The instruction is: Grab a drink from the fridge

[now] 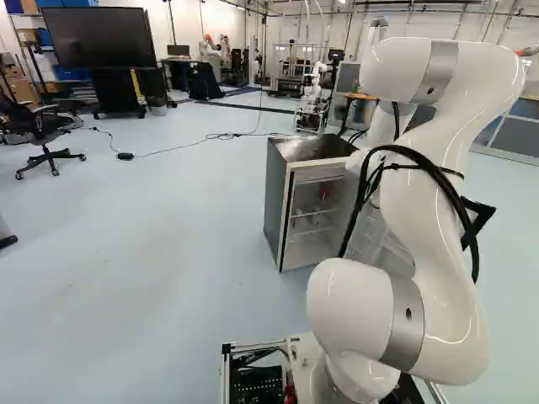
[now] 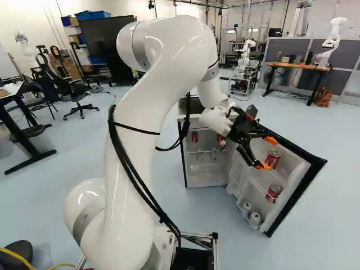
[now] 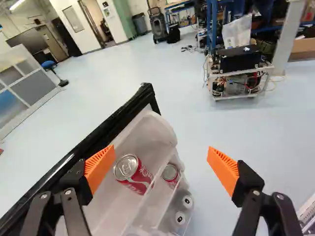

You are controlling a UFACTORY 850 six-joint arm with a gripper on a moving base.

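One gripper (image 2: 267, 153) hovered beside the fridge door (image 2: 292, 199), which held two red cans (image 3: 133, 174) and two pale cans (image 3: 180, 218), its fingers (image 3: 224, 172) wide open and empty.

A smooth pale-blue floor (image 1: 152, 236) is stretching toward plain white walls (image 2: 28, 14). At the left of the left base view, a wide black flat screen (image 1: 97, 38) is standing beyond a black wheeled office chair (image 1: 47, 135). A tan-topped, black-legged table (image 2: 306, 66) is standing before grey partition panels (image 2: 344, 59). A white strip light (image 3: 16, 5) is glowing.
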